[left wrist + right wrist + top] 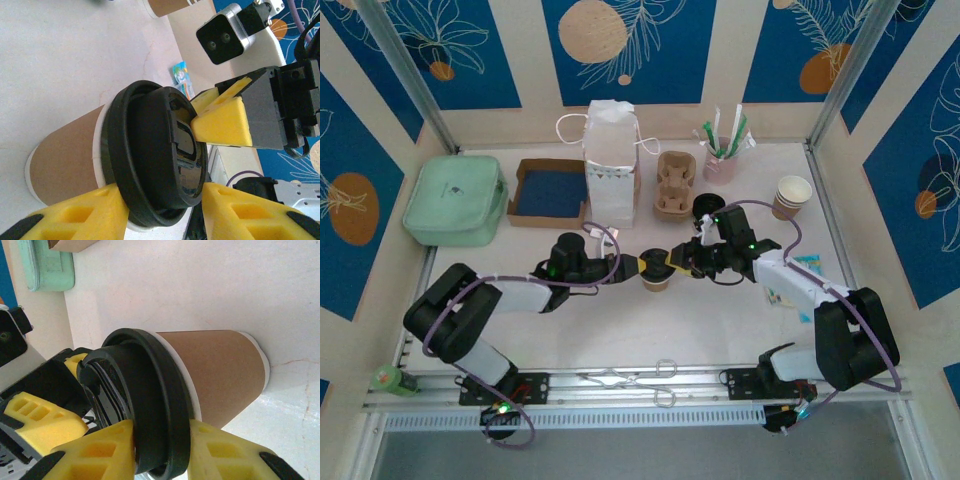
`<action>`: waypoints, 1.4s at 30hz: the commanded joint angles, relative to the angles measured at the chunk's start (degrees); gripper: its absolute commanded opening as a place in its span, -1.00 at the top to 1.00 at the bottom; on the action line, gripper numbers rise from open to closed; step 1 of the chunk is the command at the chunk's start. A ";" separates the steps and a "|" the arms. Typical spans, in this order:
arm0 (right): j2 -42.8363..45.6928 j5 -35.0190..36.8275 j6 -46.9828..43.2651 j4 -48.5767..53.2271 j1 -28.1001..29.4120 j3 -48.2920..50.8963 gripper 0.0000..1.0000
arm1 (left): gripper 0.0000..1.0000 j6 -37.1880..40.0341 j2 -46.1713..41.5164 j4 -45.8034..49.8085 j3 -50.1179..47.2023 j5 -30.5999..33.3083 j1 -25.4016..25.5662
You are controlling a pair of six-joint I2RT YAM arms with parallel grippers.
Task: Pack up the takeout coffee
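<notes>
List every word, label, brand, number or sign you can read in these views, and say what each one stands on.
No text is legible in any view.
black lid of the takeout coffee: raised moulding, no letters can be made out.
colourful packet on the table: printed, but too blurred to read.
white paper bag: a faint row of marks, too small to read.

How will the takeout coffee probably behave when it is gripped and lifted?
The takeout coffee has paper walls, so it would likely dent under a hard squeeze. Its black lid looks smooth and only pressed on, so it may slip or pop off. The cup narrows toward its base, so a push might tip it.
</notes>
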State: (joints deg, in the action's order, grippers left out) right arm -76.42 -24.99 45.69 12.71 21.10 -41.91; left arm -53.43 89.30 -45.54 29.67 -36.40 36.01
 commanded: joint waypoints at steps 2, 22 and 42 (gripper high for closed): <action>-1.56 4.07 -1.55 4.17 0.26 -0.41 0.43 | 0.05 2.14 -0.88 2.97 0.45 0.00 0.11; -2.44 4.78 -2.36 4.95 0.44 -0.38 0.43 | -0.02 6.45 -3.95 11.50 2.75 0.77 0.29; -1.75 9.83 -5.09 8.72 3.73 -1.40 0.22 | -0.03 8.25 -5.11 14.33 2.53 1.84 0.38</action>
State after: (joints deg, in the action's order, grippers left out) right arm -77.32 -19.44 41.93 14.98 24.10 -44.03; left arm -46.57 85.62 -32.01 30.83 -35.27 36.07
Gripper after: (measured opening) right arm 0.389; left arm 0.516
